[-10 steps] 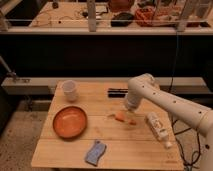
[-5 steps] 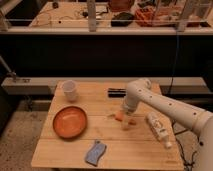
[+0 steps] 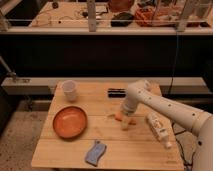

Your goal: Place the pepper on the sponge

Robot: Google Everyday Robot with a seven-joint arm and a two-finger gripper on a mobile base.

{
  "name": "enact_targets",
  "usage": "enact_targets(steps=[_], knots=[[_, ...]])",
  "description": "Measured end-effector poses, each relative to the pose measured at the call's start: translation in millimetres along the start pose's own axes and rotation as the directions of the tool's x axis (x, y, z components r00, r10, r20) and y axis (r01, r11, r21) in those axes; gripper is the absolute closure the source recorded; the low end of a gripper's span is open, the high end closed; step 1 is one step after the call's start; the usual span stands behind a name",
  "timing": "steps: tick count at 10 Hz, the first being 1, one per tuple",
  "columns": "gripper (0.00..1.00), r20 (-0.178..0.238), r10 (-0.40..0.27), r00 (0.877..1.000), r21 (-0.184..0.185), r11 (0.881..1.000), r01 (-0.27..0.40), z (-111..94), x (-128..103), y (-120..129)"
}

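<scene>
- Camera view: wooden table (image 3: pixel 125 150) seen from the front and somewhat above
- My hand (image 3: pixel 125 120) is down at the table surface, a little right of centre; my white arm (image 3: pixel 165 106) reaches in from the right edge
- Hand state: fingers spread wide apart, pointing down, with nothing lifted and nothing gripped
- The pepper (image 3: pixel 119 117) lies on the table right at my hand, with orange showing on either side of the fingers; I cannot tell whether the fingers touch it
- The sponge (image 3: pixel 95 152) lies flat near the front edge, left of centre, blue-grey with a wavy outline
- The sponge is well apart from both the pepper and my hand; the pepper is not on it
- A round orange plate (image 3: pixel 70 121) sits on the left half of the table, behind the sponge and left of the pepper
- A white cup (image 3: pixel 70 90) stands upright at the back left, just behind the plate
- A black bar (image 3: pixel 117 92) lies near the back edge, behind my hand
- A white bottle (image 3: pixel 159 129) lies on its side to the right of my hand, near the right edge
</scene>
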Motion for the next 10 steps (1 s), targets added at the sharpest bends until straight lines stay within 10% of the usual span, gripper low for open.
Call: enact_targets(steps=[7, 10], knots=[[0.41, 0.003, 0.006, 1.0, -0.002, 1.0, -0.006, 2.8, 3.1, 2.5], [0.32, 0.003, 0.007, 1.0, -0.006, 1.0, -0.007, 3.7, 4.4, 5.1]])
